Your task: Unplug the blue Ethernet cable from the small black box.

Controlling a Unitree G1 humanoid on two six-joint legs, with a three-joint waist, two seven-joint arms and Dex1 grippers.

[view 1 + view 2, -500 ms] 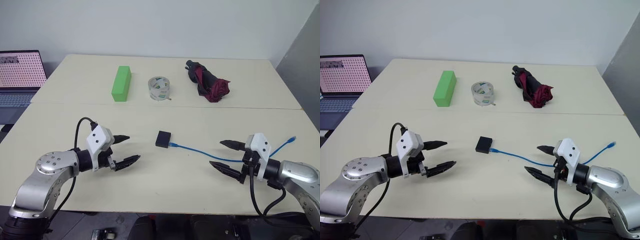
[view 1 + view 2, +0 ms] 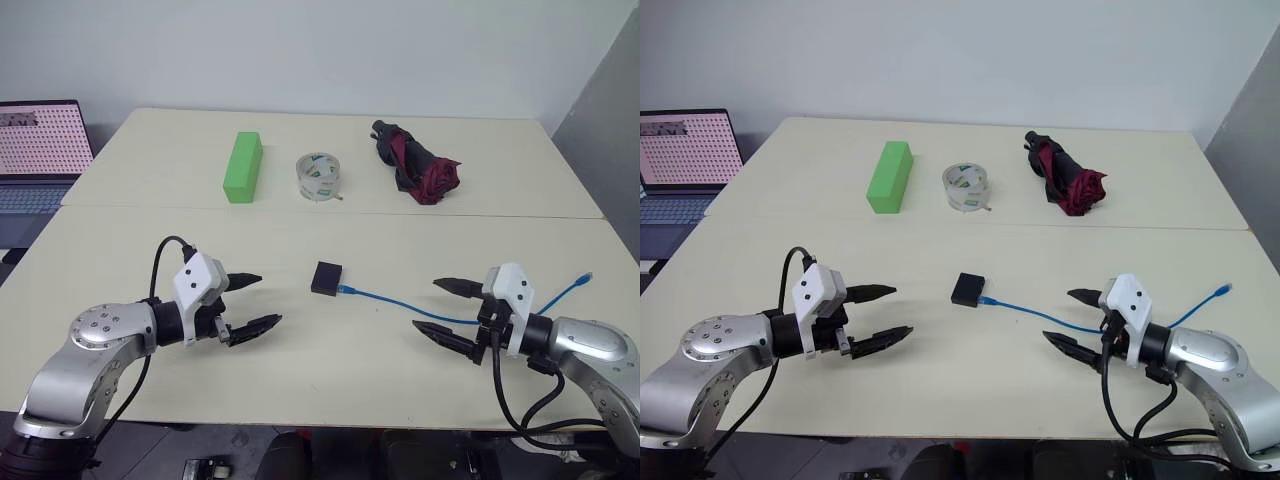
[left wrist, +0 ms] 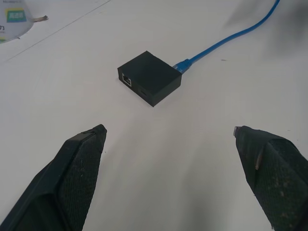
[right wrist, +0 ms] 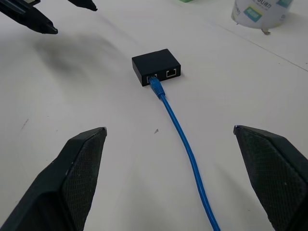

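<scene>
The small black box lies flat near the middle of the near table. The blue Ethernet cable is plugged into its right side and runs right across the table to a loose plug. In the right wrist view the plug sits in one of the box's two ports. My left gripper hovers left of the box, open and holding nothing. Right of the box my right gripper is open too, over the cable's middle stretch. The left wrist view shows the box ahead between the fingers.
On the far table stand a green block, a roll of clear tape and a folded black-and-maroon umbrella. A laptop sits off the table's left edge. A seam joins the two tables.
My right gripper has shifted slightly left toward the box. The left gripper, the box and the cable are as before.
</scene>
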